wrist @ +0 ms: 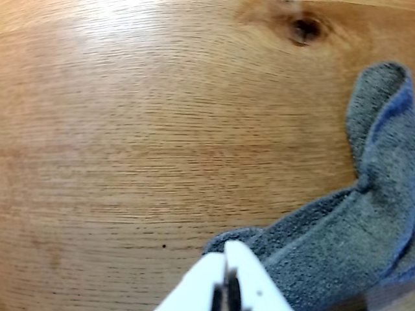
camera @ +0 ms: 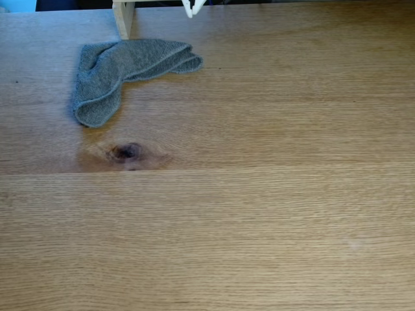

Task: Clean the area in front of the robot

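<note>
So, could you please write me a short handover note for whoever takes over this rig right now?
Gripper: jaws closed, holding nothing, hanging by the far side of the grey cloth, near its right end.
Cloth: lying crumpled and folded on the oak tabletop at the far left in the fixed view, beside the pale wooden post, just beyond the dark knot.
Done: nothing visible; the cloth is not gripped.
Left: open, grasp the cloth, wipe the tabletop in front of the arm.

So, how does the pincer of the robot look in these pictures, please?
The pincer is made of plain white plastic. In the wrist view its two flat fingers taper to rounded tips, with a narrow dark slit between them. In the fixed view, two small white pointed tips show at the top edge. No cables or markings are visible.
</note>
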